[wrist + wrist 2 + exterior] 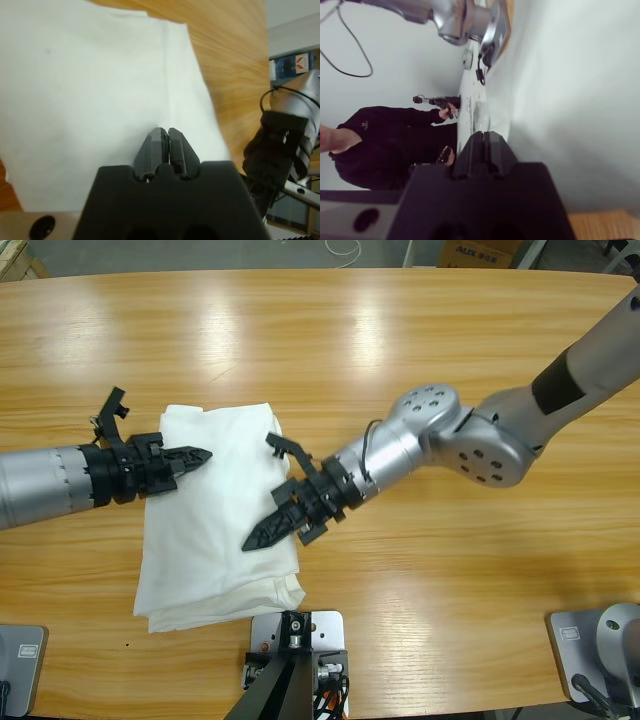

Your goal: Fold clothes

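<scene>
The left end effector [197,455] has its jaws pressed together with nothing between them, its tip over the upper left part of the shirt [215,520], reaching in from the left edge of the desk [420,350]. The right end effector [262,533] also has its jaws pressed together and empty, its tip pointing down and left over the shirt's right half, with its arm bending through a big silver elbow [470,440] and running off to the upper right. The shirt is white and folded into a rough rectangle, lying flat on the wooden desk left of the middle, near the front edge. In the right wrist view a person in a black top [380,145] stands in the background.
</scene>
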Controlling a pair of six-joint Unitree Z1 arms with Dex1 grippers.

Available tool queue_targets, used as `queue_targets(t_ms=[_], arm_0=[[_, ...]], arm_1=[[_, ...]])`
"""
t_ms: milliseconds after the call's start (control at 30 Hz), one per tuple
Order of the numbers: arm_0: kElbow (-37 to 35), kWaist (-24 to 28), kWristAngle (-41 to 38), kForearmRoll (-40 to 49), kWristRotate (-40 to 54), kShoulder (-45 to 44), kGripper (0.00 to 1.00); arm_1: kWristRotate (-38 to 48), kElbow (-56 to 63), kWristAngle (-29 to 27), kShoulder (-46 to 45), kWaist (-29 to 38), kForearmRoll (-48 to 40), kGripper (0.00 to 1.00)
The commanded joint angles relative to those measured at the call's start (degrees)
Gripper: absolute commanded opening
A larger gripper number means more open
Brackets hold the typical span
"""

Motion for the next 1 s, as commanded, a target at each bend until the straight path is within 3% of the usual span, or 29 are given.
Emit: queue_targets(t_ms=[33,333,567,600,633,667,700,800,900,1000], arm_0=[[9.76,3.63,-1.56,-13.67,0.65,11.73,0.0],[10.76,8.47,-8.45,-23.77,2.06,13.82,0.0],[10.11,8.34,-14.97,-26.67,1.97,6.35,0.001],[9.95,7.9,-16.04,-26.52,1.97,3.64,0.36],[9.92,7.1,-16.31,-26.13,2.15,0.83,0.843],[10.03,6.46,-16.31,-25.3,2.46,-1.88,0.977],[10.17,5.94,-16.32,-23.9,3.29,-4.53,0.997],[6.69,3.69,-16.29,-9.24,6.17,-14.18,1.0],[-2.95,2.23,-15.71,14.18,10.55,-23.17,1.0],[-13.76,1.38,-13.83,34.8,17.63,-26.01,1.0]], arm_1=[[0.88,8.68,-0.44,5.65,1.65,-3.81,0.0],[1.91,13.87,-1.77,7.7,1.39,-12.56,0.0],[2.64,13.87,-3.37,2.24,-0.79,-15.55,0.0],[2.62,13.92,-4.0,-0.01,-1.6,-16.2,0.0],[2.48,13.94,-4.5,-2.54,-2.36,-16.94,0.115],[2.46,13.83,-5.32,-5.55,-3.02,-17.11,0.768],[2.46,13.71,-6.47,-8.52,-3.73,-16.99,0.996],[2.46,13.25,-9.73,-15.73,-6.51,-16.01,1.0],[1.48,12.73,-13.97,-21.62,-8.79,-10.52,1.0],[-0.44,12.81,-17.61,-24.04,-10.62,-6.25,1.0]])
